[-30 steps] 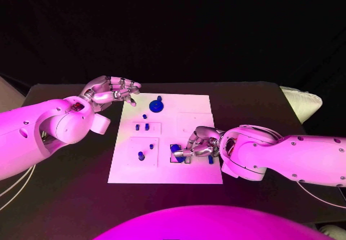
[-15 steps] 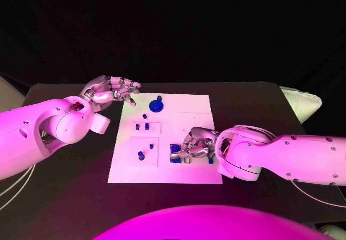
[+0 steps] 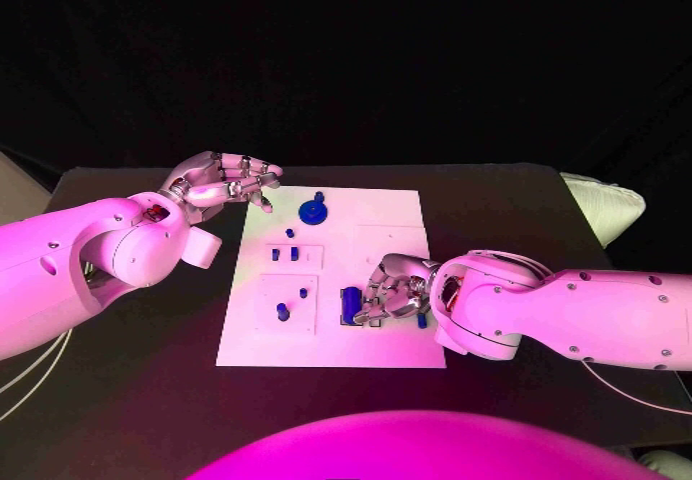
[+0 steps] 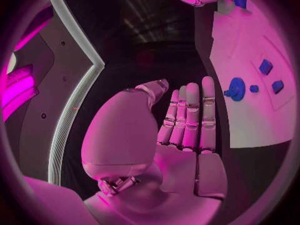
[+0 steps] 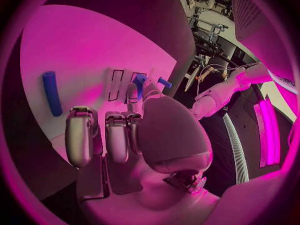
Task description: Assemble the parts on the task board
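White task board [image 3: 389,215] sits mid-table, blue parts spread over it. Right hand [image 3: 392,290] is over the near-right slots, fingers curled beside a blue cylinder. Left hand [image 3: 224,182] waits off the board's far-left corner, fingers loosely curled, holding nothing, apparently clear of the work. Blue knob [image 3: 315,210] stands nearby.

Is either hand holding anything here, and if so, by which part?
The left hand holds nothing. The right hand is over the task board at a blue part, fingers curled beside it; whether it grips it cannot be told.
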`<state>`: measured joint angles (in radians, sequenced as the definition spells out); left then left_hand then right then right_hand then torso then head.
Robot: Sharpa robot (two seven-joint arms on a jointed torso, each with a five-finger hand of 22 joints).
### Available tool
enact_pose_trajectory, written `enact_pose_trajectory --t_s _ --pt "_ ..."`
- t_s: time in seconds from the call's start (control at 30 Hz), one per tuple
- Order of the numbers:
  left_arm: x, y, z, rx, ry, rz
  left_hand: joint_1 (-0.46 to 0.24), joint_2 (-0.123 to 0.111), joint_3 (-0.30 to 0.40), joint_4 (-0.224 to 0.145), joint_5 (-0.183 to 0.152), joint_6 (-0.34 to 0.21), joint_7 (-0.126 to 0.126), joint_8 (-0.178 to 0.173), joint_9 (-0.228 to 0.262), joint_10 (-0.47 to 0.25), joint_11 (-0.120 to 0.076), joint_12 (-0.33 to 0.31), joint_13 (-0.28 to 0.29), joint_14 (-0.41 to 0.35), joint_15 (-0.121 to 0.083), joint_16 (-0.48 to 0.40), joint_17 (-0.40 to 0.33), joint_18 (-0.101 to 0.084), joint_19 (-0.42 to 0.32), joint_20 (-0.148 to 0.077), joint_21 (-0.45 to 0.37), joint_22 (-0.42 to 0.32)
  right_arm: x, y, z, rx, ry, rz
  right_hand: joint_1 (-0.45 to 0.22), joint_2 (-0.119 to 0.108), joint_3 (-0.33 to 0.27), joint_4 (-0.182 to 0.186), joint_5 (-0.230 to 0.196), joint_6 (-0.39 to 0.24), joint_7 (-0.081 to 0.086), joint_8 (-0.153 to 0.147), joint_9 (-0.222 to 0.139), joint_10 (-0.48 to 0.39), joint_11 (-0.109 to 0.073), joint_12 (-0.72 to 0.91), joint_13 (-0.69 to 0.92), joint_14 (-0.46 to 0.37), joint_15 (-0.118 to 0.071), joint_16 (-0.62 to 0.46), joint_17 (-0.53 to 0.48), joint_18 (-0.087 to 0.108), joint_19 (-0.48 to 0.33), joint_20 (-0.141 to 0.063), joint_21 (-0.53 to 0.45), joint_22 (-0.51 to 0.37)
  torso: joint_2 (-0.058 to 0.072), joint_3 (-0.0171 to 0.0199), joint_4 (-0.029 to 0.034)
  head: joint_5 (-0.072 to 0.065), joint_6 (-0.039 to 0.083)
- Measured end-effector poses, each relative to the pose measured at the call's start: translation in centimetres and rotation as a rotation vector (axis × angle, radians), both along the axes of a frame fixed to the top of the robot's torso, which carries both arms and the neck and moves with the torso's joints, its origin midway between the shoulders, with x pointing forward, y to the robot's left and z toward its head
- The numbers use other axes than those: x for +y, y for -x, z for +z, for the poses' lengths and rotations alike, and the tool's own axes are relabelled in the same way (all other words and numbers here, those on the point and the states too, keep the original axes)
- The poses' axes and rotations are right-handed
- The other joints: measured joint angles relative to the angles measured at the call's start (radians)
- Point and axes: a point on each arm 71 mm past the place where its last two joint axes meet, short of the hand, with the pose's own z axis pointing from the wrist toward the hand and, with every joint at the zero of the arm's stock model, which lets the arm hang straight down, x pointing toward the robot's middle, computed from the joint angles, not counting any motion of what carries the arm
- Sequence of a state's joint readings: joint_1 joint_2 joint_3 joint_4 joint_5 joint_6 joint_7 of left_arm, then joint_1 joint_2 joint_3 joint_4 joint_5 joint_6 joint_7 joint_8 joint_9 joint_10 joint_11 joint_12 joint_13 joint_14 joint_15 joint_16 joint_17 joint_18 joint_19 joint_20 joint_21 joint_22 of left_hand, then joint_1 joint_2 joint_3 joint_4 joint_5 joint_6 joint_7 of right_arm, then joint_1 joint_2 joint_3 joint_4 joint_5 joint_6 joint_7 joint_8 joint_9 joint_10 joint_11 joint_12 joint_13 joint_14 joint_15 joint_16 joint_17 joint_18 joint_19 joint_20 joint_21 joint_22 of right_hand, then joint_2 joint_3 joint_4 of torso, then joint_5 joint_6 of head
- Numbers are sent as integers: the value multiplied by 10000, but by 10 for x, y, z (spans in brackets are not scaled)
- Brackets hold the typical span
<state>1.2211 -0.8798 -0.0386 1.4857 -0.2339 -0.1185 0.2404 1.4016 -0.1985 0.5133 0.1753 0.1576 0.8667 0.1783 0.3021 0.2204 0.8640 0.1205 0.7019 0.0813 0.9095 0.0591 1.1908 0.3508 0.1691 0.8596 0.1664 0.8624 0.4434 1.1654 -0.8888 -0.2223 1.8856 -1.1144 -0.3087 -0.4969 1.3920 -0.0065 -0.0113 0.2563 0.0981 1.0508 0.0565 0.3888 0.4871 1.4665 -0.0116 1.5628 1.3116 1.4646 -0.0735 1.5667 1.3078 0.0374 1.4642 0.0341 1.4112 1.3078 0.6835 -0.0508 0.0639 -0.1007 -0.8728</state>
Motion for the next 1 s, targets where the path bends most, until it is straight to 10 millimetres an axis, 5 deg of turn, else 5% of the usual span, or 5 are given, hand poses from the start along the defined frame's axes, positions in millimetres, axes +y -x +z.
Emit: enact_pose_trajectory --t_s 0.43,0.73,1.0 --pt "0 0 0 6 -5 6 0 0 0 0 0 0 0 0 0 12 12 0 0 0 0 0 0 0 0 0 0 1 -3 -6 -3 -219 201 -89 214 115 467 254 165 50 -50 -20 -35 0 -65 87 0 39 -36 0 -1 0 37 -36 42 -2 -1 1 6 22 0" --pt "0 0 0 10 -9 9 0 0 0 0 0 0 0 0 0 12 11 0 0 0 0 0 0 1 0 0 0 1 -3 -7 -5 -123 291 18 -111 -328 446 295 165 51 -50 -20 -44 15 -87 38 -37 57 -56 0 -2 1 37 -36 41 -3 -1 0 0 37 0" --pt "0 0 0 13 -11 12 0 0 0 0 0 0 0 0 0 12 11 0 0 0 0 0 0 0 -1 0 0 1 -6 -7 -5 -107 330 -12 -103 -358 447 295 165 51 -50 -20 -44 16 -87 29 -34 57 -55 0 -2 0 37 -36 41 -4 -8 -1 0 37 0"
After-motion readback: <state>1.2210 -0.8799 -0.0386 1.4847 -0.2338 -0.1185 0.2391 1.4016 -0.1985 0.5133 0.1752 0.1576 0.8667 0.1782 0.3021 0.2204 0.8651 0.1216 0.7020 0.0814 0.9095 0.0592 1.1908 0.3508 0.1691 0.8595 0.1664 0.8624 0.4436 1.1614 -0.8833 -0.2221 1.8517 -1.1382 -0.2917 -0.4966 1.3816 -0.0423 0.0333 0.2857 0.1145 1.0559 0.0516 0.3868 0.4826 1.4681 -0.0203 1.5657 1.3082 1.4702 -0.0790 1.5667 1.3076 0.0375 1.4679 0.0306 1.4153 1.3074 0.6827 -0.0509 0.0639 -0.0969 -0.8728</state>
